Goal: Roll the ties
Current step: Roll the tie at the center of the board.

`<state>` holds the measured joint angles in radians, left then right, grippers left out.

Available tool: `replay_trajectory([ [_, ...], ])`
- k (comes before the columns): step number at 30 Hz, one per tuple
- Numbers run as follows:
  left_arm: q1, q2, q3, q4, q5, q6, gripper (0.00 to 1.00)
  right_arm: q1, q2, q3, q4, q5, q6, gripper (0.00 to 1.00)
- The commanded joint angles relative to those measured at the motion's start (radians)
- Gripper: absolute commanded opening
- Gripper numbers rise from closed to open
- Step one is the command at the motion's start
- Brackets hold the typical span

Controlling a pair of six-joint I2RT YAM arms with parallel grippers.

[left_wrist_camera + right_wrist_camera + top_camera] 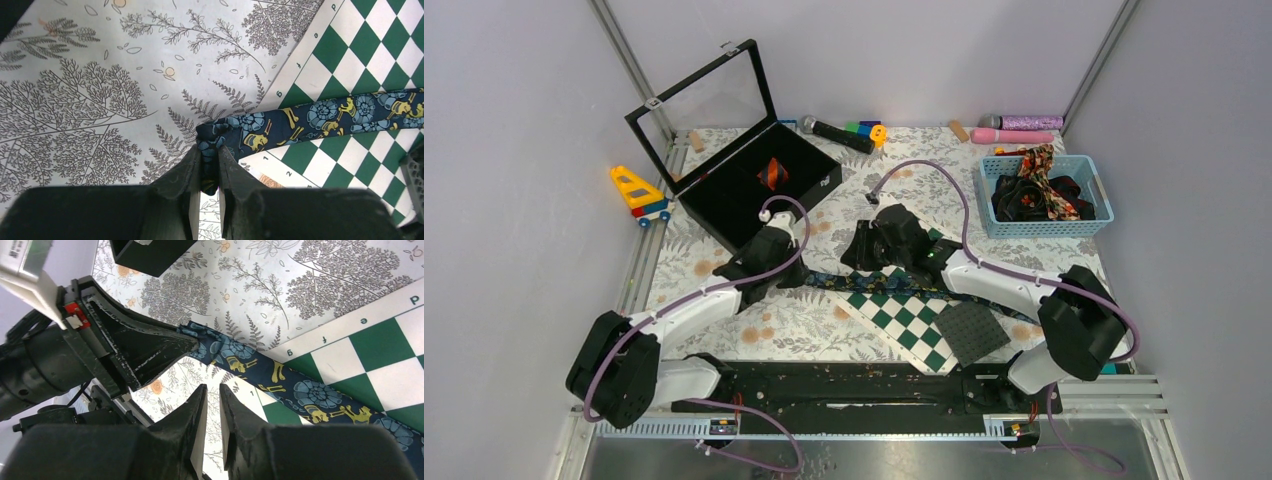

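Note:
A dark navy tie (876, 283) with blue and yellow print lies across the green-and-white chequered board (904, 322). In the left wrist view this tie (320, 117) runs right over the board, and its bunched end sits pinched in my left gripper (210, 150), which is shut on it. My left gripper (804, 273) is at the tie's left end. My right gripper (212, 387) hovers just beside the tie (300, 390), its jaws a narrow gap apart with nothing between them. A rolled red-orange striped tie (772, 172) sits in the black box (724, 205). More ties (1036, 190) fill the blue basket (1104, 195).
The box's glass lid (709, 95) stands open at the back left. A dark grey studded plate (972, 331) lies on the board's right corner. A toy truck (639, 192), microphones (834, 132) and small toys line the back and left edges.

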<state>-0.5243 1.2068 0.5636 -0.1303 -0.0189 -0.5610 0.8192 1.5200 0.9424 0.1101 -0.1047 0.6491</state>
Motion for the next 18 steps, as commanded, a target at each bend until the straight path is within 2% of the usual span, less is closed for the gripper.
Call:
replay_trajectory([
  [1, -0.052, 0.022, 0.087, -0.077, -0.149, 0.046, 0.00, -0.001, -0.053, -0.019, 0.019, 0.042, -0.008, 0.22],
  [18, -0.198, 0.197, 0.294, -0.344, -0.467, 0.056, 0.00, -0.024, -0.264, -0.086, -0.044, 0.205, -0.023, 0.22],
])
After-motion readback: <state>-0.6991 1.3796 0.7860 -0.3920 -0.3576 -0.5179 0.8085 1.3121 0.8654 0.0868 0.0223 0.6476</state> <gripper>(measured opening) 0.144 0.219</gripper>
